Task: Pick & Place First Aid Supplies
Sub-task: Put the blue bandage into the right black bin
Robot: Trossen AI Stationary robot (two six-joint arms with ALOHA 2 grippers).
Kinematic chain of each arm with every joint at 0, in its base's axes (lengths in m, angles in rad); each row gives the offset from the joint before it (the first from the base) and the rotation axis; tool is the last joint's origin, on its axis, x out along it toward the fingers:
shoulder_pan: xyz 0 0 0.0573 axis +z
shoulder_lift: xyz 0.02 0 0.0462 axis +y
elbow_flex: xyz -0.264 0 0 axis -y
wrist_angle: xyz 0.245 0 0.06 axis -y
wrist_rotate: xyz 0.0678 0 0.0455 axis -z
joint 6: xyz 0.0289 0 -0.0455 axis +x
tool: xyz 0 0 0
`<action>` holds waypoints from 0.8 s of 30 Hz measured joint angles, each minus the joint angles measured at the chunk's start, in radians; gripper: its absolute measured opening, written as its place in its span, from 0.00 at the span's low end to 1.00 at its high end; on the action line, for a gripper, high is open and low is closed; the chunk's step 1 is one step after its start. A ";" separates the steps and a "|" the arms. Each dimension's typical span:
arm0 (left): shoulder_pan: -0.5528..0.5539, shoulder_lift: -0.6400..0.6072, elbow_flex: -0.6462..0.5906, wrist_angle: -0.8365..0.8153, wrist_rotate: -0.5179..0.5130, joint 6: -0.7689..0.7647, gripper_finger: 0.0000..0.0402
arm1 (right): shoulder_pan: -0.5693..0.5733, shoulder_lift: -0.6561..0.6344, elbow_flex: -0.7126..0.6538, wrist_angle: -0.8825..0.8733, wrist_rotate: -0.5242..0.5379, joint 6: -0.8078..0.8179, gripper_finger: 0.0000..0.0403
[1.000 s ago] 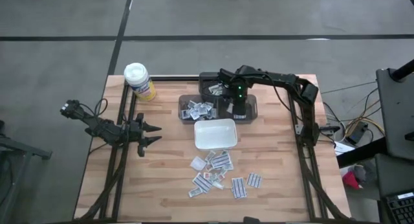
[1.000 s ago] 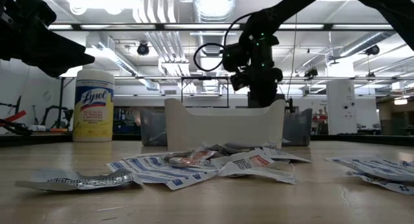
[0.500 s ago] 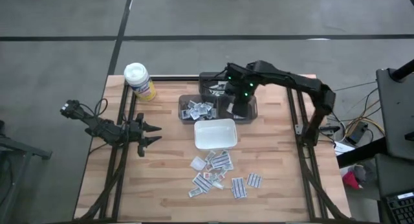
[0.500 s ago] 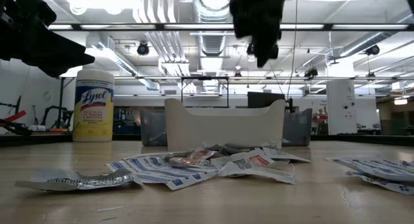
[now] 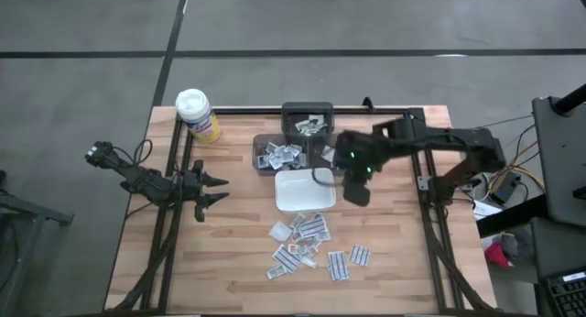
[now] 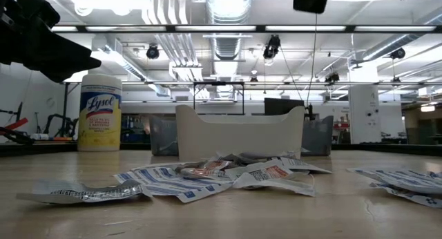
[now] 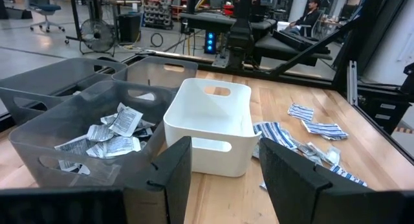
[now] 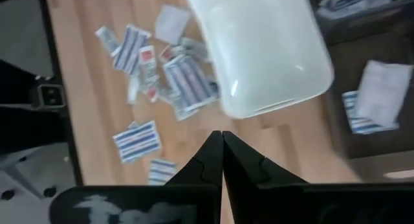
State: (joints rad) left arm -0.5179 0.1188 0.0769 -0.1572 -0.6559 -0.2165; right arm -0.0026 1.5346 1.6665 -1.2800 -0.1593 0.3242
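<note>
The wooden table [image 5: 229, 253] carries the white dish [image 5: 304, 191] at its middle, grey bins [image 5: 291, 155] at the dish's twelve o'clock, and the loose first aid packets [image 5: 300, 242] scattered at its six o'clock. Some packets already lie in the bins. The right gripper [image 5: 355, 194] hangs high beside the dish's three o'clock edge, its fingers pressed together and carrying nothing. The left gripper [image 5: 212, 191] waits well off at the dish's nine o'clock, its fingers spread and empty.

The step in hand looks like a reach for another loose packet. To do it well, the right gripper should open before it comes down, pick a packet at the edge of the pile rather than one overlapped by others, and pinch a raised edge or corner, since these lie flat on the wood.

The right wrist view shows the pile from above with separate packets [image 8: 137, 141] lying clear of the heap, easier targets. The low view shows that several packets [image 6: 273, 177] curl up off the table, which the high view hides. The left wrist view shows the contents of the near bin [image 7: 77, 130].
</note>
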 joint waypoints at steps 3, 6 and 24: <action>0.000 0.000 0.000 0.000 0.000 0.000 0.44 | 0.074 -0.005 -0.001 0.001 0.008 0.059 0.02; 0.000 0.000 0.000 0.000 0.000 0.000 0.44 | 0.146 0.000 -0.002 0.002 0.009 0.122 0.02; 0.000 0.000 0.000 0.000 0.000 0.000 0.44 | 0.456 0.027 -0.189 0.006 0.010 0.614 0.02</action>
State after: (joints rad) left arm -0.5178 0.1188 0.0769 -0.1570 -0.6556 -0.2169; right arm 0.4530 1.5616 1.4773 -1.2744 -0.1497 0.9378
